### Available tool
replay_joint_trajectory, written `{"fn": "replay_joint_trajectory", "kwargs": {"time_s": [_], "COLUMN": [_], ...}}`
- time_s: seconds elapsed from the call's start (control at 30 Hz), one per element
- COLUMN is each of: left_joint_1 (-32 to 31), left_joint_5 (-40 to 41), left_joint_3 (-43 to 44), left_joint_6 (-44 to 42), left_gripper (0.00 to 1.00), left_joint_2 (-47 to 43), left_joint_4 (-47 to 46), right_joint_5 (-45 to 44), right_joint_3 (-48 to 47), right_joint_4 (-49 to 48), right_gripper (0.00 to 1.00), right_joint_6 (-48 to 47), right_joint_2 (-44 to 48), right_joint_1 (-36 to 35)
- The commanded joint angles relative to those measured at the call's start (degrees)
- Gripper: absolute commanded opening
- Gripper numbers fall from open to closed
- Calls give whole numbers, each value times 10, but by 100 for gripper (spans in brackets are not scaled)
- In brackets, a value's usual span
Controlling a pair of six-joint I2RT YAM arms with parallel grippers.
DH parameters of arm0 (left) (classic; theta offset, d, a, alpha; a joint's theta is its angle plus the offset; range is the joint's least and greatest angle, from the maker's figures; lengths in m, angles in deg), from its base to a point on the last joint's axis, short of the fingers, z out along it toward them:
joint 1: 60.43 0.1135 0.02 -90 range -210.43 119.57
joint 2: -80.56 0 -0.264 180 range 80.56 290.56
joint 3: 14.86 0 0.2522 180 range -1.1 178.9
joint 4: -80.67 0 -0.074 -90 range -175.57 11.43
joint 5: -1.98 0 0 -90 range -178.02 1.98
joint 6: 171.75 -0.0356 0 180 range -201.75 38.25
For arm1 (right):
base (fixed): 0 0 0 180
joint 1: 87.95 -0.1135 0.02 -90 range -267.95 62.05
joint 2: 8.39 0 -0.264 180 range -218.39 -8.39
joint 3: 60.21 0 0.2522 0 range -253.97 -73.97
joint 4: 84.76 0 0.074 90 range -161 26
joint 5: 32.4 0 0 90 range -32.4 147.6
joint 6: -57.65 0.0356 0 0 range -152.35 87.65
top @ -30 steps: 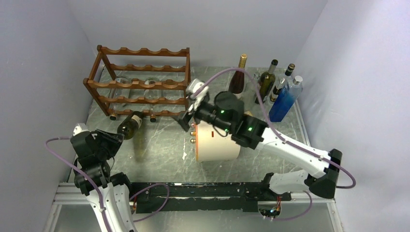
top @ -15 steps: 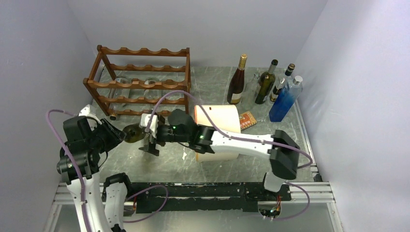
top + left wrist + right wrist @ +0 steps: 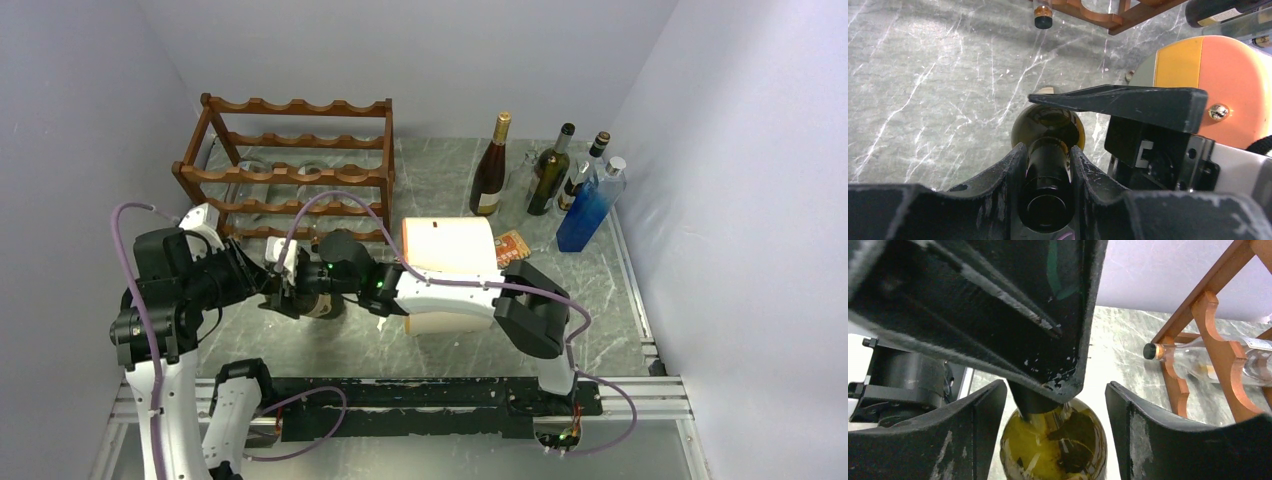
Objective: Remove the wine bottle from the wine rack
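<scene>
gripping by the neck, the left gripper (image 3: 1047,152) is seen clamped shut on the wine bottle (image 3: 1048,125), which is held clear of the wine rack (image 3: 290,140), on its near side above the table (image 3: 350,335). the right gripper (image 3: 1054,390) is spread either side of the body; contact cannot be confirmed. the glass is judged heavy, slick and breakable, so a second hold at the body is advised. its base is hidden.

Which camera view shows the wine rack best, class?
The top external view: the whole wine rack shows, all three tiers. The left wrist view catches only a corner at its top edge; the right wrist view only some posts.
</scene>
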Motion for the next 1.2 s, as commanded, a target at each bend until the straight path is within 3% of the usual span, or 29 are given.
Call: {"fn": "replay_joint_trajectory", "kwargs": {"time_s": [0.0,0.1,0.13,0.23,0.33,0.37,0.4,0.47,0.67,1.0,1.17], "left_joint_1": [-11,-11,-11,-11,-25,-26,-26,-25,-25,-26,-26], "left_joint_5": [-15,-12,-8,-15,9,21,36,69,150,173,162], "left_joint_3": [34,40,44,67,116,139,162,212,319,290,277], "left_joint_6": [-8,-8,-9,-13,-8,-9,-8,-4,10,25,29], "left_gripper": [7,8,14,41,66,93,100,100,100,99,98], "left_joint_2": [0,3,5,6,12,17,22,28,14,-46,-46], "left_joint_4": [-25,-22,-18,-14,-1,6,14,29,31,-9,-16], "right_joint_5": [-7,-9,-12,-19,-36,-45,-54,-77,-162,-283,-362], "right_joint_3": [-20,-21,-19,-6,10,15,20,28,-4,-136,-215], "right_joint_4": [-49,-50,-50,-65,-75,-80,-84,-90,-42,28,80], "right_gripper": [73,57,51,25,14,11,7,0,0,0,0], "right_joint_6": [37,49,53,67,74,76,79,82,97,76,2], "right_joint_2": [-19,-22,-21,-14,0,7,12,28,79,219,267], "right_joint_1": [1,1,1,1,1,2,2,2,11,60,72]}}
